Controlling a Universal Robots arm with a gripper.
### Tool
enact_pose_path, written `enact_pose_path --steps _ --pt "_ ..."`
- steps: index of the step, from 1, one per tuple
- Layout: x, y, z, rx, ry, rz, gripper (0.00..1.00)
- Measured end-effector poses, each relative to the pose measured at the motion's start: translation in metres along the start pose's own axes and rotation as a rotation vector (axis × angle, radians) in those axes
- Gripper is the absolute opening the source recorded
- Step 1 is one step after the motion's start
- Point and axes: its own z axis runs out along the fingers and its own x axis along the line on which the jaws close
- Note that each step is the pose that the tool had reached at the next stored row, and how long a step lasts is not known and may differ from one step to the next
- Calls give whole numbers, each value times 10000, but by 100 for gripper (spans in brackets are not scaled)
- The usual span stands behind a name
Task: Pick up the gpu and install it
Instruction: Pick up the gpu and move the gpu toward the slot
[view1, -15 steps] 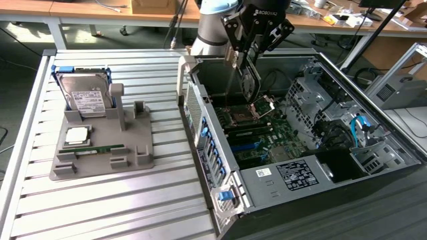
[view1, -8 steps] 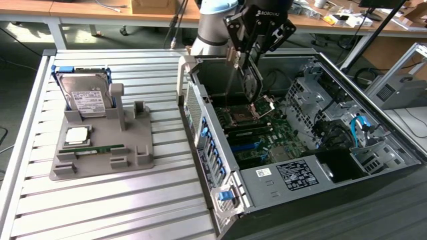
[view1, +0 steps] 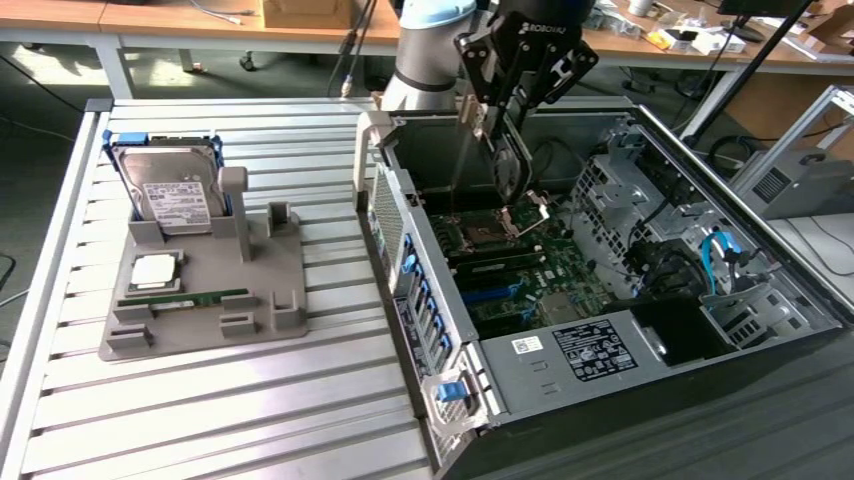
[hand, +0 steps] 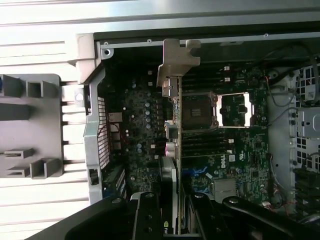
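My gripper (view1: 505, 112) hangs over the open computer case (view1: 441, 390) and is shut on the gpu (view1: 507, 165), a thin dark card held on edge. The card's lower end hovers above the motherboard (view1: 521, 280), near the CPU socket (view1: 483, 235). In the wrist view the gpu (hand: 175, 145) appears edge-on, with its silvery bracket (hand: 177, 62) toward the case's rear wall. The gripper (hand: 172, 207) clamps it between two black fingers (hand: 148, 215). The card is still apart from the board.
On the slatted table at the exterior view's left, a grey parts holder (view1: 267, 290) carries a hard drive (view1: 174, 195), a CPU (view1: 155, 270) and a green memory stick (view1: 187, 298). Drive cages and cables (view1: 721, 255) fill the case's far side.
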Motion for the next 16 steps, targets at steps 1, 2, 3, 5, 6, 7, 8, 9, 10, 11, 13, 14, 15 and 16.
enact_pose_path --steps 1,2,3,5,6,7,8,9,10,11,13,14,15,16 --pt "-7 1 1 0 0 0 27" --pt "-17 1 3 0 0 1 27" --pt "-27 1 5 0 0 0 27" --pt "-38 2 8 0 0 0 27" --pt "-45 2 9 0 0 0 27" --pt "-50 3 10 -1 0 0 27" --pt "-56 3 11 1 0 0 27" --pt "-61 3 12 1 0 0 27" --pt "-65 4 13 1 0 1 27" --pt "-71 4 15 1 0 1 27" --pt "-81 5 17 2 0 0 27" --pt "-85 5 18 2 0 0 27" --pt "-90 5 19 3 0 0 27" --pt "-94 5 20 3 0 0 27"
